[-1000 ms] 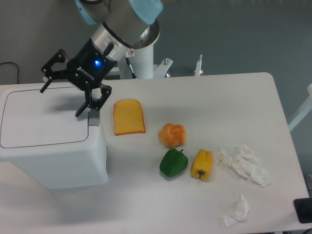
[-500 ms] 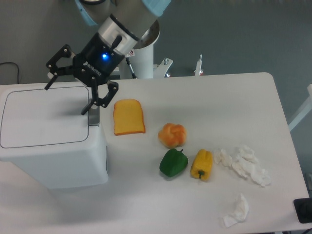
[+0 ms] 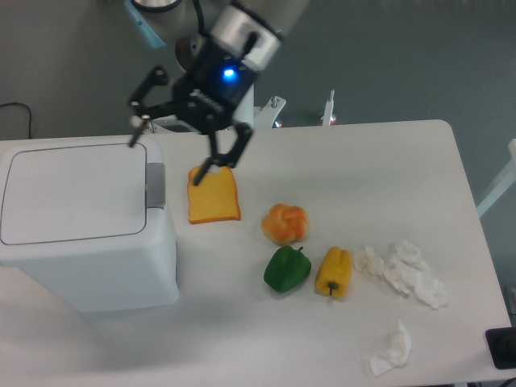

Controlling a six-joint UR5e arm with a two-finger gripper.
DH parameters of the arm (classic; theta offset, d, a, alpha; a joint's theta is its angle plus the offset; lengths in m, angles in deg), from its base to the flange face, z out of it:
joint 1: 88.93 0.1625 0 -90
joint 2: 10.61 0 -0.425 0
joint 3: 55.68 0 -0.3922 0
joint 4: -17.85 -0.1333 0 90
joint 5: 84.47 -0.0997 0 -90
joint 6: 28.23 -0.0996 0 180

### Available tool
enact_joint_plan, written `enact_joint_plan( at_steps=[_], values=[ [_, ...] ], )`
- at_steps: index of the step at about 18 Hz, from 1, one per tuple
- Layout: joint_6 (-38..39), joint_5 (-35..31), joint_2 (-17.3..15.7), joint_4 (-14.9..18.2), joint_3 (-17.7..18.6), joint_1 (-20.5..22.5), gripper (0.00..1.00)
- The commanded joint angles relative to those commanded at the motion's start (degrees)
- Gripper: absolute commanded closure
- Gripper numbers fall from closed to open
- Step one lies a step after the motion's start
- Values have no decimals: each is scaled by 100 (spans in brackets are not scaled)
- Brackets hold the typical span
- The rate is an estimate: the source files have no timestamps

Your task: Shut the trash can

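White plastic everywhere on the left side: the trash can (image 3: 85,230) is sitting at the left edge of the table (image 3: 322,161), and we can see its flat lid (image 3: 72,192) lying down flush on top, so it looks shut from this angle. The grey latch strip (image 3: 155,185) runs along the lid's right edge, facing the food.

The gripper (image 3: 171,155) hangs in the air just right of the bin's top right corner, above the back part of the table. Its fingers are spread wide with nothing between them. One fingertip (image 3: 135,139) points toward the bin's back corner, the other (image 3: 200,172) comes down right over the top edge of the toast slice (image 3: 213,193); we can't tell if it's actually touching the toast or just above it. There's a blue light glowing on the gripper body.

Rest of the table, going right from the bin: the toast slice just beside the latch side, then an orange bun-looking thing (image 3: 285,223), then a green pepper (image 3: 287,269) and a yellow pepper (image 3: 334,272) sitting next to each other nearer the front. Further right we've got a pile of crumpled white tissue (image 3: 403,272), and one more crumpled piece (image 3: 393,349) near the front edge.
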Motion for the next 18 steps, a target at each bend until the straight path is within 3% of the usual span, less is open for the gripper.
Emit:
enact_joint_plan(
  at_steps=[4,11,18],
  values=[
    [-262,10,44,-18,-97,500,0],
    [-1624,-96,44,-18,-71,1353,0],
    [-4021,-2106,-26,-9,-63,1363,0]
  ],
)
